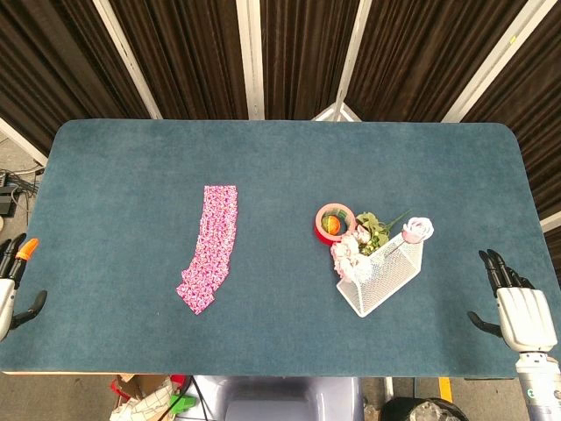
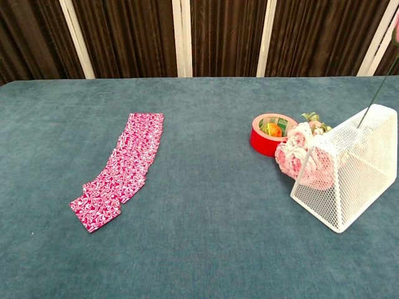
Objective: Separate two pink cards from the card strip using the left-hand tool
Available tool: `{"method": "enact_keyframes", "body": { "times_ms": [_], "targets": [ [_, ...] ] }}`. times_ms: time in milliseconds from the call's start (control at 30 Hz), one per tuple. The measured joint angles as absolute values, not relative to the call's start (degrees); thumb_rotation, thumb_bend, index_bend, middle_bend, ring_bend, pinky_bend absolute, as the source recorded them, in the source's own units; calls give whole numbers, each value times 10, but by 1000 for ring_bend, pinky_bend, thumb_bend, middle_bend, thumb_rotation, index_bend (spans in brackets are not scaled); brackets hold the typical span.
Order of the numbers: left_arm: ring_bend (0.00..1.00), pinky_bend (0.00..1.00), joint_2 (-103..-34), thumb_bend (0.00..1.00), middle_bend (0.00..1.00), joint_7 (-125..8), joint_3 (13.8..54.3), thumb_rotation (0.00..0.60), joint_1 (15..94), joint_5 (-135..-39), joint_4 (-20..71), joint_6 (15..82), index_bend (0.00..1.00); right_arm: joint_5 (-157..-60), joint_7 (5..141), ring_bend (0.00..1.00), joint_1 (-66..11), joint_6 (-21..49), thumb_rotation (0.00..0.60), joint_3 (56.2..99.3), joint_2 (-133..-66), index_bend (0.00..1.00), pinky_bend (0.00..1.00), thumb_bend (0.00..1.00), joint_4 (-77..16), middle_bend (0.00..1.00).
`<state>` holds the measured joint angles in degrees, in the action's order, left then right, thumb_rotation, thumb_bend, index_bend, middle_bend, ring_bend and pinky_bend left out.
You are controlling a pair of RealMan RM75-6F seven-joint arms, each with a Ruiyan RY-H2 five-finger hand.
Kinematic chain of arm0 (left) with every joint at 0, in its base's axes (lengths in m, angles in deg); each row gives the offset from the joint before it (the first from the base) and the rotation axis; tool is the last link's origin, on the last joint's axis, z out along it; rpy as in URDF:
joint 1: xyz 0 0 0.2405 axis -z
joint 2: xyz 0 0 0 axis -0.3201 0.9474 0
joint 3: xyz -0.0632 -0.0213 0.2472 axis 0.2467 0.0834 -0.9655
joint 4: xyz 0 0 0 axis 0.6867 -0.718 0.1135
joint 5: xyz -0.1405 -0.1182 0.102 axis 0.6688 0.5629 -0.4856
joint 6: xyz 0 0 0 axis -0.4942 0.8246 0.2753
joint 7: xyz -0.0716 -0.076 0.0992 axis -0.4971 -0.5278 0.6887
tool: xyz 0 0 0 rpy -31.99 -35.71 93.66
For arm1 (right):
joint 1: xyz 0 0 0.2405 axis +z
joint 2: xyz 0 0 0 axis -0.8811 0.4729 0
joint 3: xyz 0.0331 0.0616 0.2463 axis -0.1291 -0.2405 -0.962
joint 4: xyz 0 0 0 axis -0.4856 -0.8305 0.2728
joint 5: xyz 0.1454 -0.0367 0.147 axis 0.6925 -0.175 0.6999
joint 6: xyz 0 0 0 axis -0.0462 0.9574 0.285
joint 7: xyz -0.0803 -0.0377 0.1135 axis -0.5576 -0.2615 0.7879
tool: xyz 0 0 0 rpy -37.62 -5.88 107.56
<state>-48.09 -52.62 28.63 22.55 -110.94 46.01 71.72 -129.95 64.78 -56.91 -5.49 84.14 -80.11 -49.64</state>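
Blue-green cloth covers the table [image 1: 280, 158], where the left hand [image 1: 10, 285] waits at the left edge, empty, with one orange fingertip [image 1: 27, 249], though it is partly cut off. The pink card strip [image 1: 213, 246] lies fanned left of centre, untouched. Further right sit a red tape roll [image 1: 333, 224], flowers [image 1: 352, 254] in a white wire basket [image 1: 386, 279], then the right hand [image 1: 519, 307], fingers spread, empty.

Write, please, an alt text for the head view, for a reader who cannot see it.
A curved strip of pink cards lies on a blue table, left of a red tape roll and a white mesh basket with flowers. The left hand and right hand wait at the table's side edges, touching nothing there.
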Motion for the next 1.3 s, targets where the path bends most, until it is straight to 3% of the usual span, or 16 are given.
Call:
{"method": "enact_keyframes", "body": {
  "times_ms": [567,767,933,1300],
  "targets": [
    [30,120,-486,481,0,-531,285,600,227,-1123,453,722,11,-1298,652,259,-569,-53,600,841,-798,0,383,182,-498,105],
    [41,135,-486,481,67,-535,281,600,227,-1133,455,725,13,-1300,652,265,-568,-51,600,843,-799,0,384,181,-498,105],
    [89,166,-493,481,154,-531,283,600,228,-1136,448,728,25,-1300,654,274,-568,-50,600,843,-799,0,384,181,-498,105],
    [397,417,-502,548,525,-542,282,600,235,-1150,441,727,71,-1300,659,295,-568,-51,600,843,-797,0,396,181,-498,105]
  ]
}}
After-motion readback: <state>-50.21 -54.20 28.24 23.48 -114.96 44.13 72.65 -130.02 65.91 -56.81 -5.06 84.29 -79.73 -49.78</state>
